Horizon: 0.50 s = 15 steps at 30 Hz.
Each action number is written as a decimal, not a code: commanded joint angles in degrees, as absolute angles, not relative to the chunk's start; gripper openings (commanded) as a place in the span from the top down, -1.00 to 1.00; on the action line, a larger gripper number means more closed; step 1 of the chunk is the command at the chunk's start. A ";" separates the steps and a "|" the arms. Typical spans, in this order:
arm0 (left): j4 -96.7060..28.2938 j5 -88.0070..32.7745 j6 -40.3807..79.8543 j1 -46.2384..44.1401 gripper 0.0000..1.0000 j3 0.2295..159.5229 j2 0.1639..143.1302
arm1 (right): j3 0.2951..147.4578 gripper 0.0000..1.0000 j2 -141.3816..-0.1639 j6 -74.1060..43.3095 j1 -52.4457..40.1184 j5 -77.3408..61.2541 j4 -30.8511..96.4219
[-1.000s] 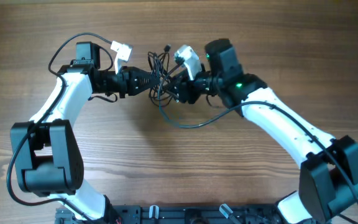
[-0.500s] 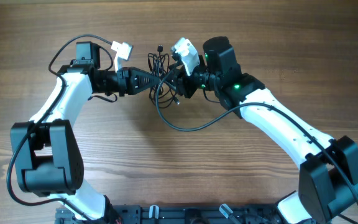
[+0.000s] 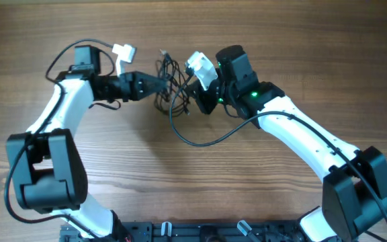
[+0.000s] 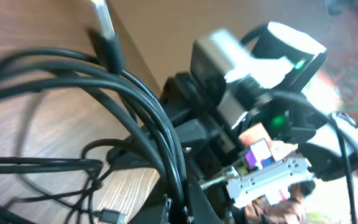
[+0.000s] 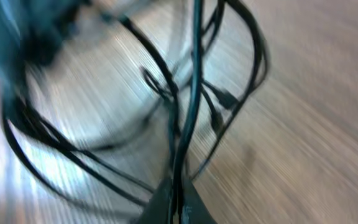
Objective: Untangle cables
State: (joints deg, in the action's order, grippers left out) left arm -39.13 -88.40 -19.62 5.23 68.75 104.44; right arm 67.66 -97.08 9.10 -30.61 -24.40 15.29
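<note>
Cable bunch (image 3: 168, 82) hung at the tip of the left gripper (image 3: 157, 82), lifted mostly clear of the wooden table (image 3: 113, 175). A few loops drooped toward the wood just below that gripper.

- Left gripper: fingers (image 4: 188, 202) pinched fully together. Several strands converged into the pinch, so it had hold of the bunch.
- Right gripper (image 3: 187, 102): just across the bunch from the left gripper, tips facing it. The right wrist view showed its fingers (image 5: 169, 202) closed tight on one thin strand, perhaps two, with the other loops fanning away beyond. That view was blurred, so the strand count was uncertain.
- Silvery plug tip (image 4: 102, 22) stuck out above the left gripper's strands. A second small plug (image 5: 225, 98) dangled inside the loops.
- Thicker black lead (image 3: 200, 138) swept in a wide arc toward the near side of the right gripper. It looked like the arm's own cabling and not part of the tangle.

Handling, as a judgement:
- The wires were very light, limp and springy, so they should follow any pull and re-coil when slack.
- The thin jacket would likely slip through a loose pinch.
- The plug ends would likely catch on loops and are the weak spot.
- Best hold seemed to be a single strand close behind a plug, or just outside the knot, rather than the whole bundle.
- A hard pull apart risked cinching the knot.
</note>
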 commanded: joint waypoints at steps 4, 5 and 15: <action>-38.76 -90.35 -18.79 14.96 0.89 69.45 104.79 | 67.75 0.91 -98.04 8.60 -28.16 -17.65 20.58; -38.74 -90.35 -18.79 16.03 0.89 69.45 104.79 | 67.75 0.91 -98.04 7.20 -27.79 -17.26 21.12; -38.79 -90.17 -17.26 18.11 0.91 69.43 104.81 | 67.75 0.84 -98.04 -12.21 -27.35 -16.88 23.27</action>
State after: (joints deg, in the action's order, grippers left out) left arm -38.96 -88.42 -18.50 17.32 68.75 104.47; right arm 67.66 -97.08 -1.72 -28.08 -19.29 22.33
